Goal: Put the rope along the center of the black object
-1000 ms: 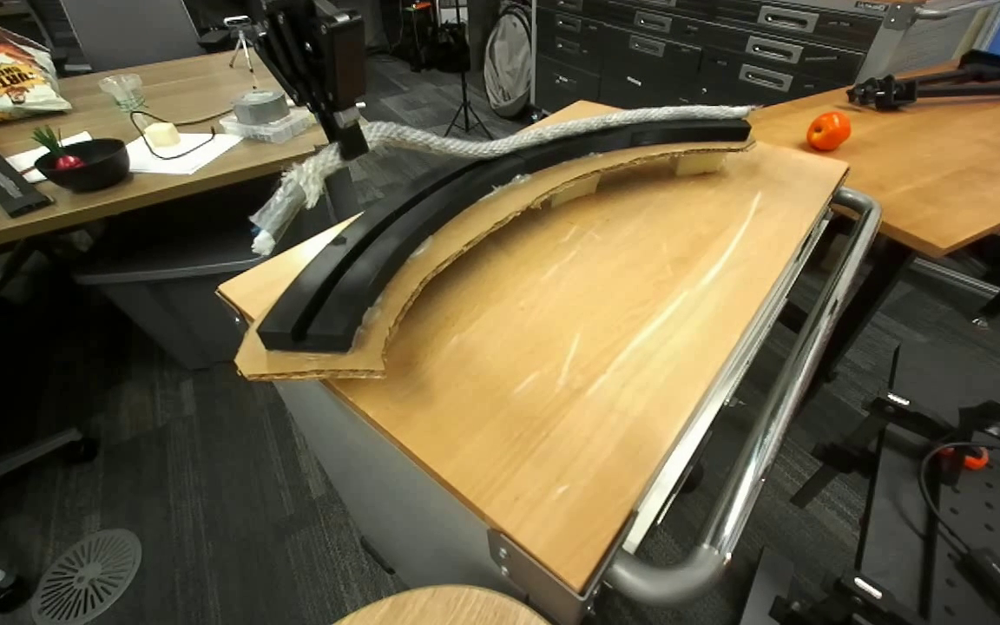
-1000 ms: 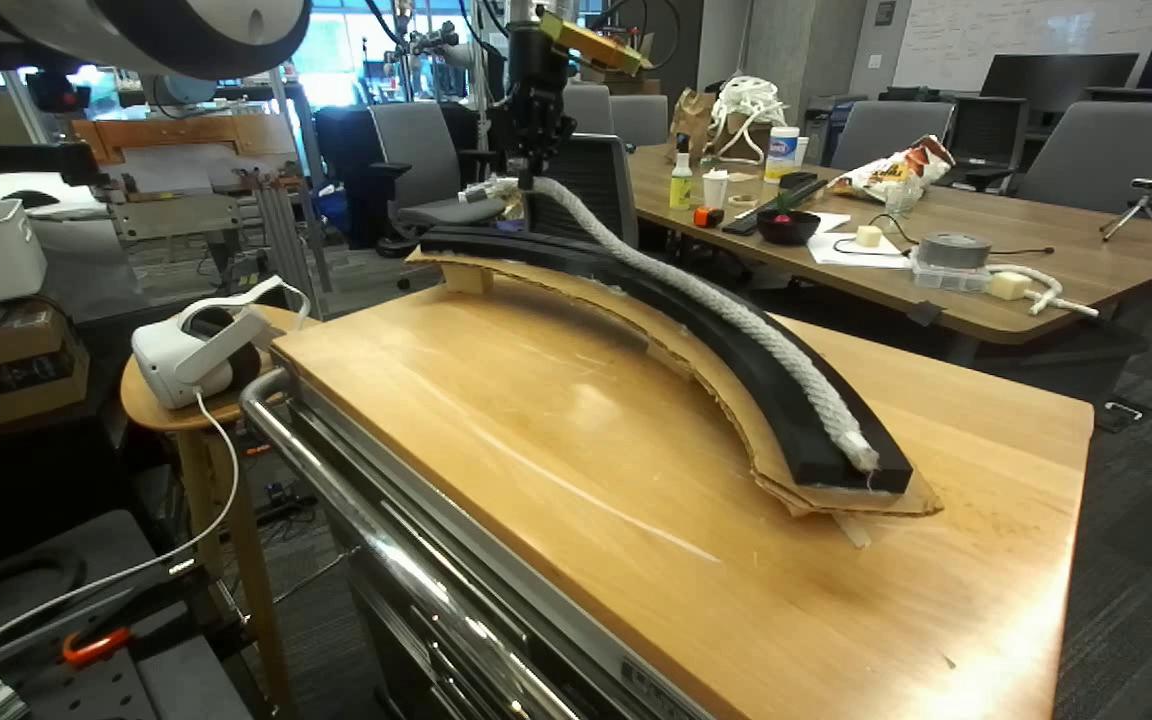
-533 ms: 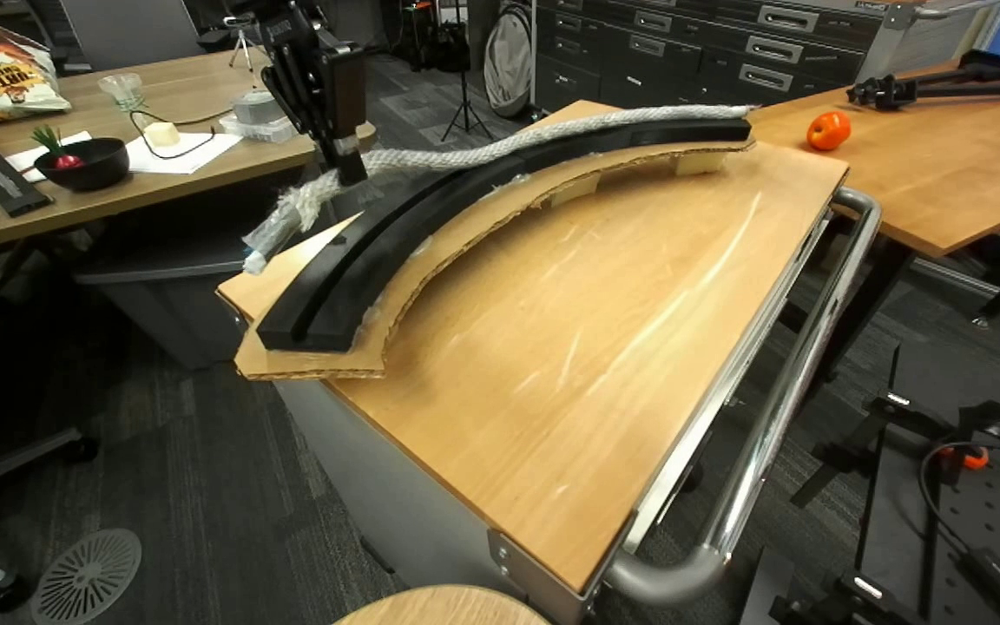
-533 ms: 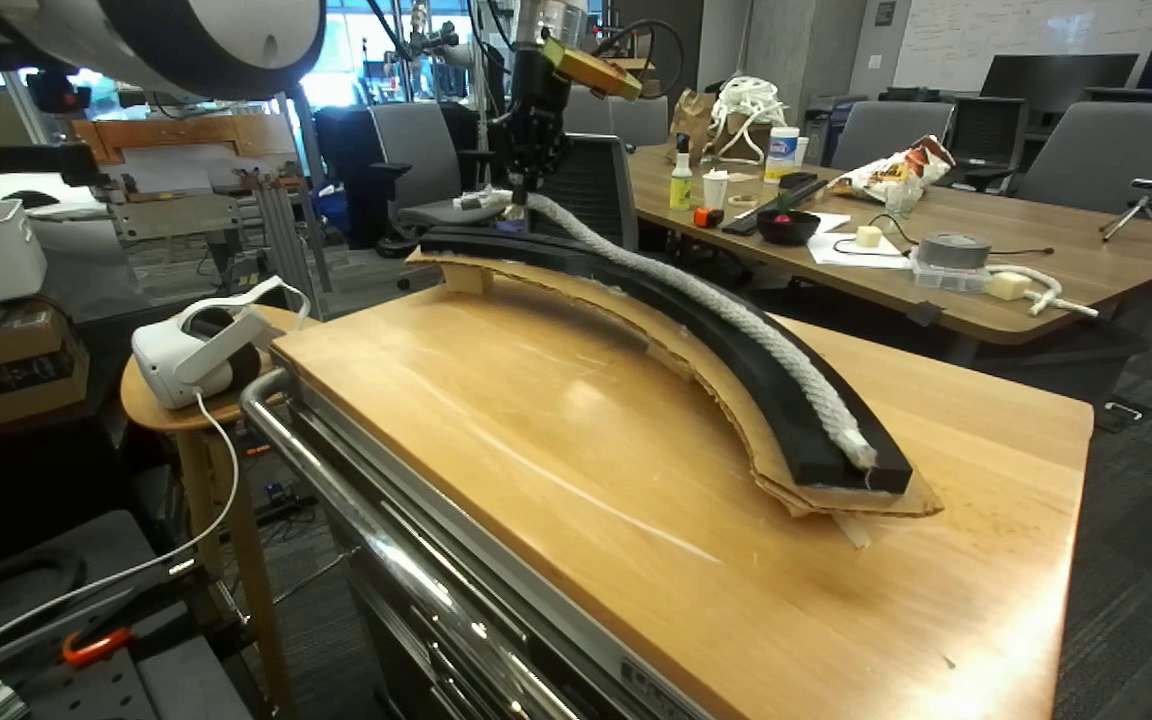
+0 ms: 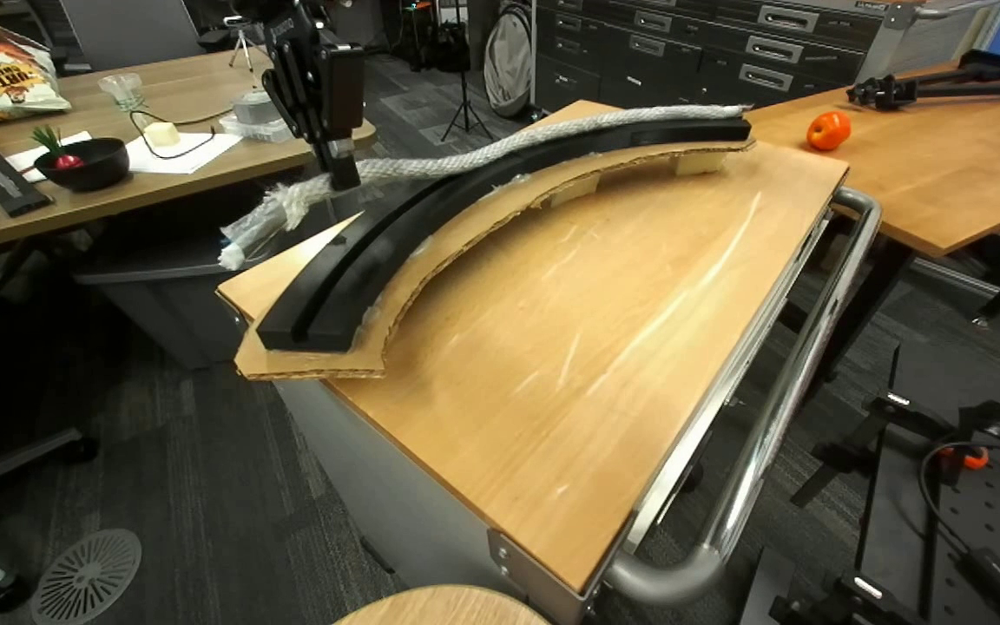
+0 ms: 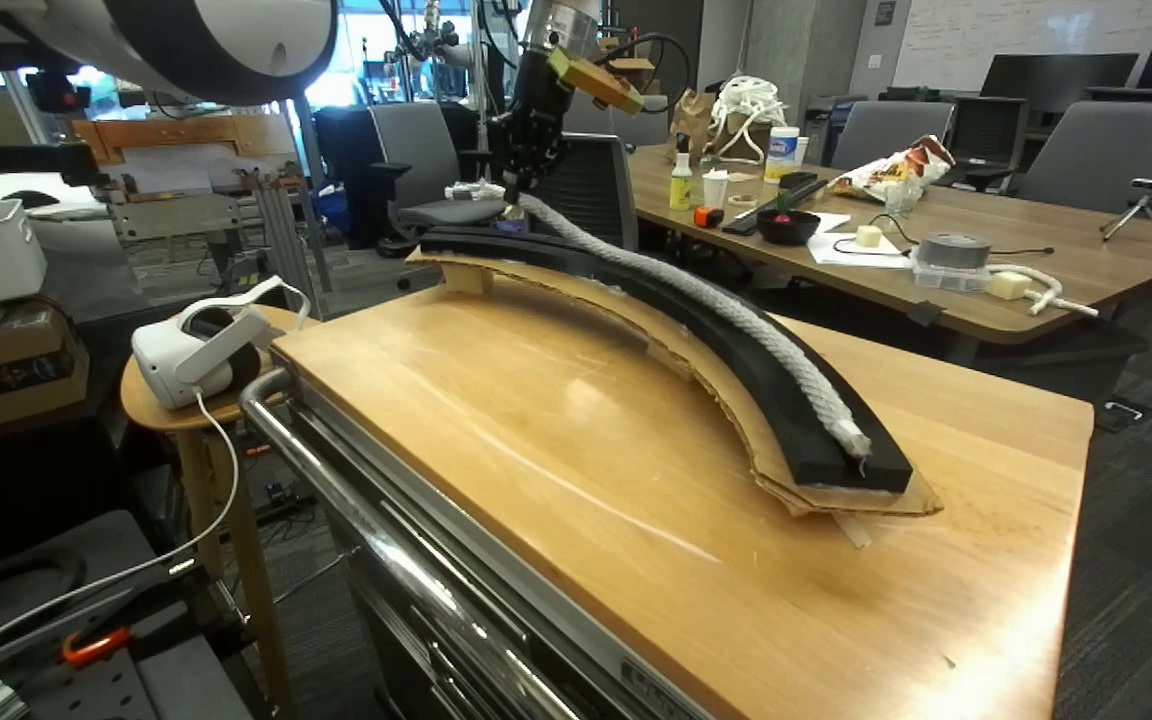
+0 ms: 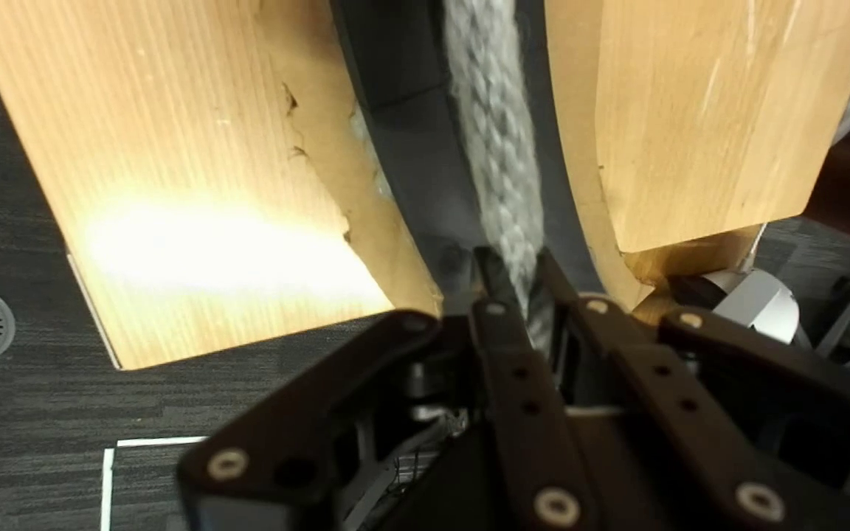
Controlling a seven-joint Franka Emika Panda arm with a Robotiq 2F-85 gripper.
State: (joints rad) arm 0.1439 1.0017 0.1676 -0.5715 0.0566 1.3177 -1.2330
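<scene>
A robot arm (image 6: pixel 166 45) carries the jaws in what looks like a robotics lab with office trappings. In an exterior view, a headset (image 6: pixel 171 375) sits beside the bench (image 6: pixel 616 470), lower than the jaws and well apart from them; chairs (image 6: pixel 416 160) stand behind the jaws, with monitors (image 6: pixel 1064 80) and a written-on whiteboard (image 6: pixel 1056 25) farther back. In an exterior view, a drawer cabinet (image 5: pixel 682 61) stands well beyond the jaws, and grey carpet (image 5: pixel 205 460) lies below them.
</scene>
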